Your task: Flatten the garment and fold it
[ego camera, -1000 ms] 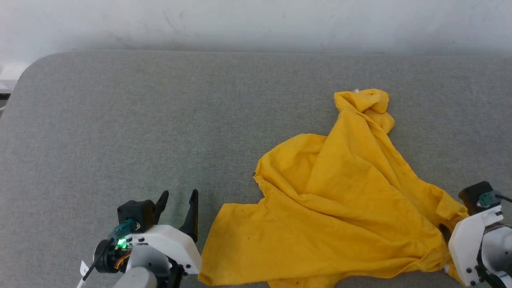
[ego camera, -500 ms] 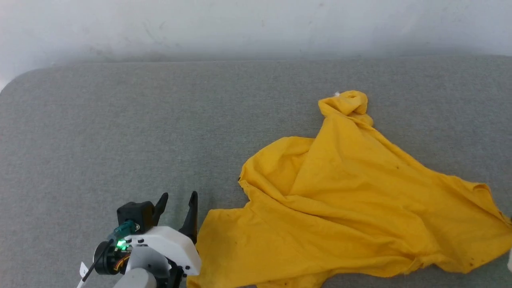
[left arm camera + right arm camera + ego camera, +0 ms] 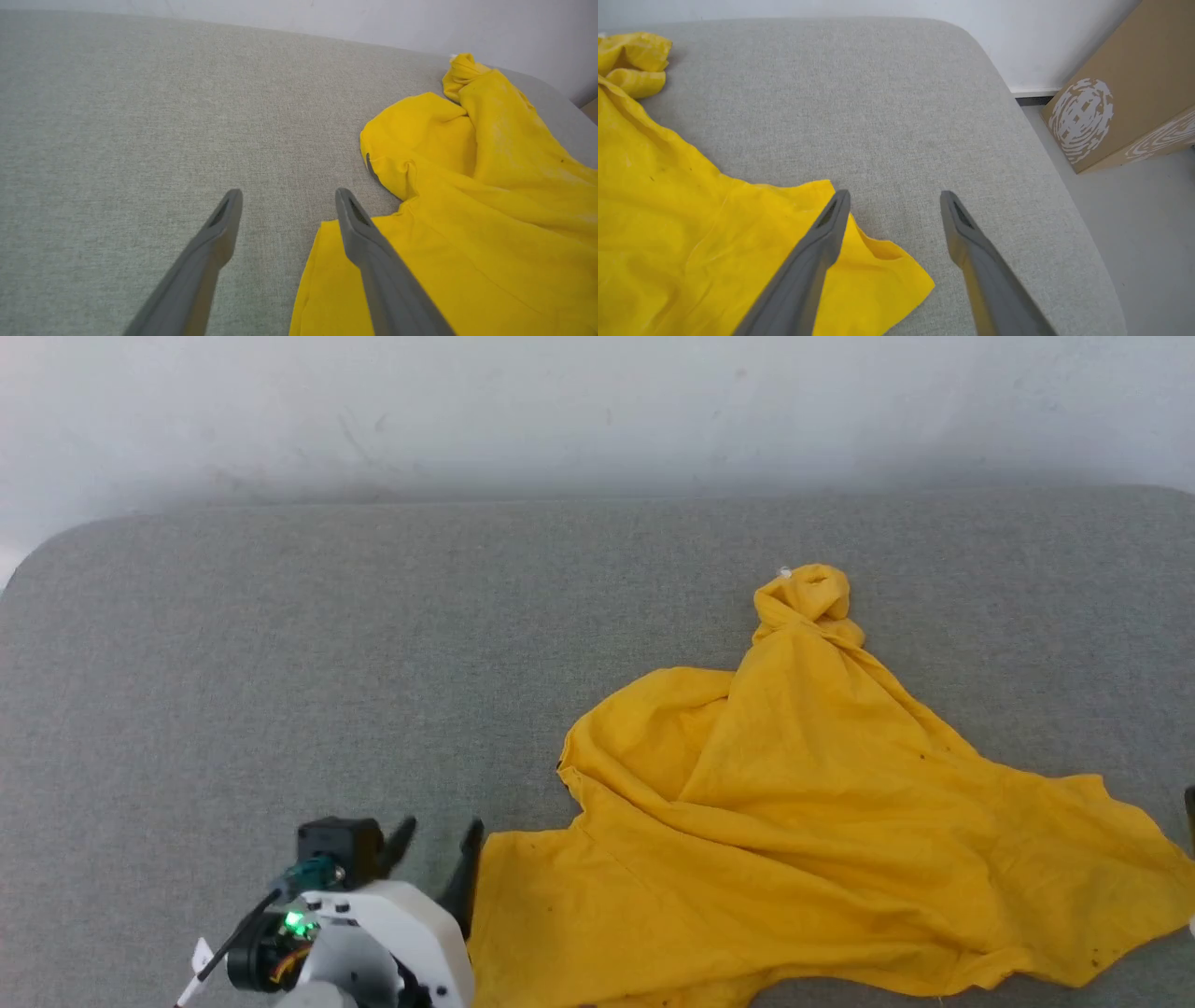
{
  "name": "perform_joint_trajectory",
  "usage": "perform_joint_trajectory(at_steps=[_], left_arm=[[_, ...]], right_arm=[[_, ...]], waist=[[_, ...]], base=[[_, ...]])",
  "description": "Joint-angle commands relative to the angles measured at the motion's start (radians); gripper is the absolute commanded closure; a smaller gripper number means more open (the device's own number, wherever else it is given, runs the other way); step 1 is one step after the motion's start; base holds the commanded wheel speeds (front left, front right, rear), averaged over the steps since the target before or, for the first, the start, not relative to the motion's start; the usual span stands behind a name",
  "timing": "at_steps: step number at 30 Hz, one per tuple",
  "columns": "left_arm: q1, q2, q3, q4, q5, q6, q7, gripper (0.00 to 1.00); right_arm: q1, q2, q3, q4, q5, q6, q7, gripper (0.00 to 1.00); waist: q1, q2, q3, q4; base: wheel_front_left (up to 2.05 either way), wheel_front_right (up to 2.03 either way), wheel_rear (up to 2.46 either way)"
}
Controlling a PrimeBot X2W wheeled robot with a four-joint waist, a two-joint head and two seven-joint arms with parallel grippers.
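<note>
The garment (image 3: pixel 803 840), a bright yellow T-shirt with its plain side up, lies rumpled on the grey padded table (image 3: pixel 280 663), one end twisted into a knot-like bunch (image 3: pixel 810 597) at the far side. My left gripper (image 3: pixel 439 835) is open at the shirt's near-left corner; in the left wrist view the left gripper (image 3: pixel 287 200) has one finger over the yellow edge (image 3: pixel 322 261). My right gripper (image 3: pixel 894 200) is open above the shirt's right corner (image 3: pixel 887 275), nothing between its fingers.
A white wall runs behind the table. In the right wrist view the table's rounded right edge (image 3: pixel 1045 154) drops to a grey floor, where a brown cardboard box (image 3: pixel 1120 112) with a white print stands. Bare grey surface stretches left of the garment.
The right gripper rose from the shirt's right side and drew off to the right edge of the head view. The cloth spread out to the right. The head camera shifted slightly.
</note>
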Motion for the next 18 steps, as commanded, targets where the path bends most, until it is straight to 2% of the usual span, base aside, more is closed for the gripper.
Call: perform_joint_trajectory(at_steps=[1,3,6,9,15,18], left_arm=[[0.019,0.020,-0.021,-0.024,-0.010,-0.013,0.051,0.00],[0.025,0.031,-0.034,-0.043,-0.019,-0.017,0.092,0.00],[0.029,0.072,-0.070,-0.093,-0.033,-0.025,0.210,0.00],[0.008,0.108,-0.095,-0.105,-0.011,-0.016,0.289,0.00],[-0.058,0.118,-0.111,-0.039,0.015,-0.007,0.351,0.00],[-0.085,0.112,-0.130,0.014,0.020,-0.026,0.373,0.00]], right_arm=[[-0.009,0.018,-0.002,-0.033,-0.008,-0.001,-0.025,0.00],[-0.006,0.028,-0.004,-0.058,-0.009,-0.001,-0.039,0.00],[0.005,0.055,-0.003,-0.135,-0.017,-0.001,-0.081,0.00],[0.020,0.075,0.036,-0.208,-0.022,-0.001,-0.113,0.00],[0.051,0.105,0.120,-0.320,-0.038,-0.001,-0.132,0.00],[0.054,0.122,0.152,-0.337,-0.039,-0.001,-0.138,0.00]], waist=[[0.0000,0.0000,-0.008,-0.007],[0.0000,0.0000,-0.010,-0.010],[0.0000,0.0000,-0.009,-0.022],[0.0000,0.0000,0.002,-0.041],[0.0000,0.0000,0.047,-0.083],[0.0000,0.0000,0.072,-0.100]], base=[[0.00,0.00,0.00],[0.00,0.00,0.00],[0.00,0.00,0.00],[0.00,0.00,0.00],[0.00,0.00,0.00],[0.00,0.00,0.00]])
